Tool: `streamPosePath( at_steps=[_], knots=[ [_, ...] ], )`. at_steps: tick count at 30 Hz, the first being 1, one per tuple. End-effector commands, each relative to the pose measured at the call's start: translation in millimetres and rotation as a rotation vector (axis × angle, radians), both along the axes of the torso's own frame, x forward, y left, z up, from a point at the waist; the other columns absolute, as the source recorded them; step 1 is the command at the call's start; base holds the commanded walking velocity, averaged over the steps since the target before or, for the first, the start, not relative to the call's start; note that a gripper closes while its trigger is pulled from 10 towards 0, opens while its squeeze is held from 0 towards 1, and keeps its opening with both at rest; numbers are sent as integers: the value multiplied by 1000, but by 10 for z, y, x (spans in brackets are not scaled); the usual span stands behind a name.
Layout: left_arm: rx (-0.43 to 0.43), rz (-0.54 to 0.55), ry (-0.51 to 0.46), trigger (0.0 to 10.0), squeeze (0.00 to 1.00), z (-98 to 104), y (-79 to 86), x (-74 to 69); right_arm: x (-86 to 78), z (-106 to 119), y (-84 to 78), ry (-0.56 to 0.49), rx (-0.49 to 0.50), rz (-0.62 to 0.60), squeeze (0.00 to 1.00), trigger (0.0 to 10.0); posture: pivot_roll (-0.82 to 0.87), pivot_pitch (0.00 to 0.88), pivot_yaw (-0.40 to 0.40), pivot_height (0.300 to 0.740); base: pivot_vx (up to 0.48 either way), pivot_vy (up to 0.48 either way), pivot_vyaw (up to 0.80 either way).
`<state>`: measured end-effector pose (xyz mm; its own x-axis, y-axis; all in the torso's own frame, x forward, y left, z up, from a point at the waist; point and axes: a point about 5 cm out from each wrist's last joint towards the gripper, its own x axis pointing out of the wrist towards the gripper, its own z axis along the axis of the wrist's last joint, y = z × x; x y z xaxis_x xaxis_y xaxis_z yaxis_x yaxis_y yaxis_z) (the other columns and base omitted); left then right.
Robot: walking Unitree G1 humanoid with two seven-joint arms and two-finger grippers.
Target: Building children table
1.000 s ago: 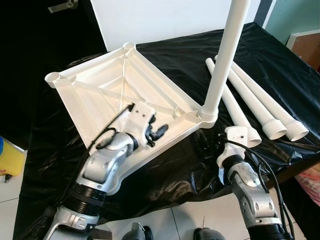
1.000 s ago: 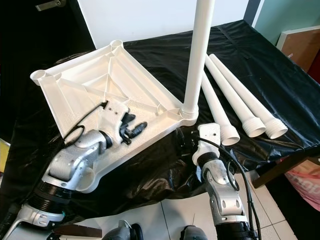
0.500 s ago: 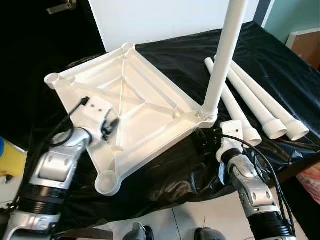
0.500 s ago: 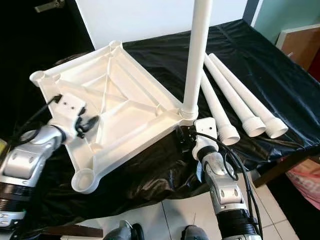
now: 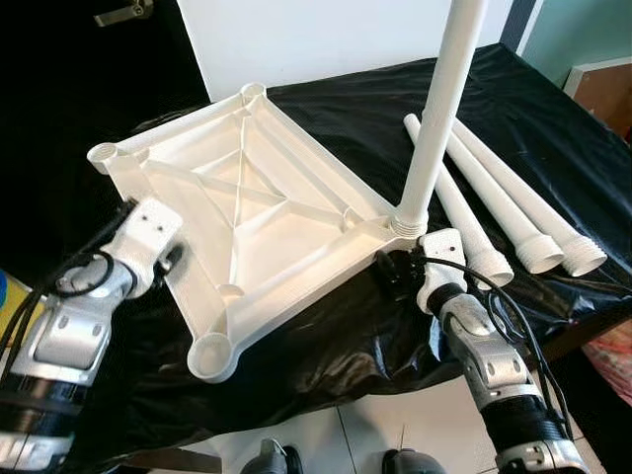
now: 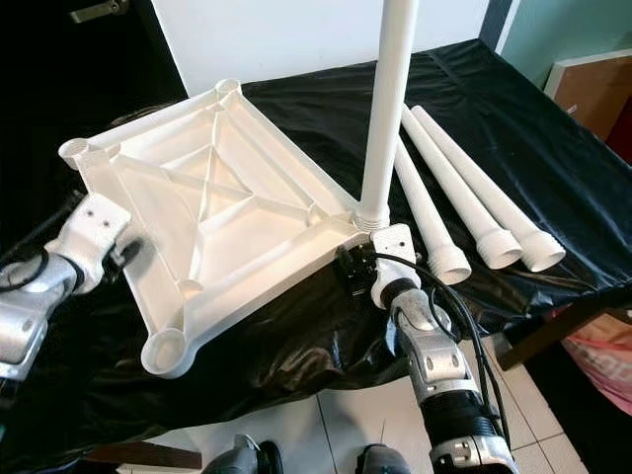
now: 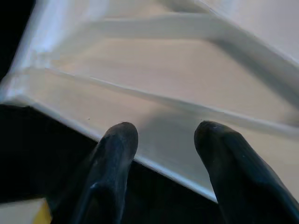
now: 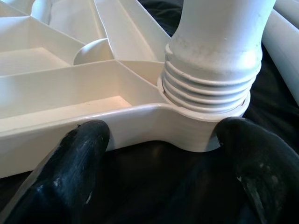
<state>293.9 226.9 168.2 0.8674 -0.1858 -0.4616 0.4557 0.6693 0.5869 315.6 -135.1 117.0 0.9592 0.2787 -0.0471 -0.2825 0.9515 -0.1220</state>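
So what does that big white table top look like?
The table top is white plastic, lying upside down on the black sheet, its crossed ribs facing up. Each corner has a round socket. One leg stands upright in the corner nearest the right hand, its threads partly showing. The left hand is open at the opposite edge.

Silver arms w/ black cables, white wrist housings, black fingers [image 8: 79, 158].

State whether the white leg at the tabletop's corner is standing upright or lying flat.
Upright: the leg rises from the upturned tabletop's corner socket, its threaded end seated there.
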Motion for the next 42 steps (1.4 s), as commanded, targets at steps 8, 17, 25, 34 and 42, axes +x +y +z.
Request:
streamPosePath(
  at_steps=[8,17,25,34,42],
  knots=[
    [-2,-235,166,10000,0,-197,-263,-227,30,-58,30,27,-9,26,0,10000,-34,117,50,740,0,0,0],
    [-113,-505,310,10000,0,-272,-658,-518,144,-89,77,26,25,60,0,10000,-38,112,55,740,0,0,0],
    [-171,-585,331,10000,0,-270,-879,-585,258,-50,271,16,57,162,0,10000,-30,86,54,740,0,0,0],
    [-238,-615,295,10000,0,-253,-1110,-573,366,-1,267,-6,47,136,0,10000,-25,73,46,740,0,0,0],
    [-212,-471,124,10000,0,-124,-986,-299,386,25,-31,-42,0,22,0,10000,-26,71,41,740,0,0,0]
  ],
)
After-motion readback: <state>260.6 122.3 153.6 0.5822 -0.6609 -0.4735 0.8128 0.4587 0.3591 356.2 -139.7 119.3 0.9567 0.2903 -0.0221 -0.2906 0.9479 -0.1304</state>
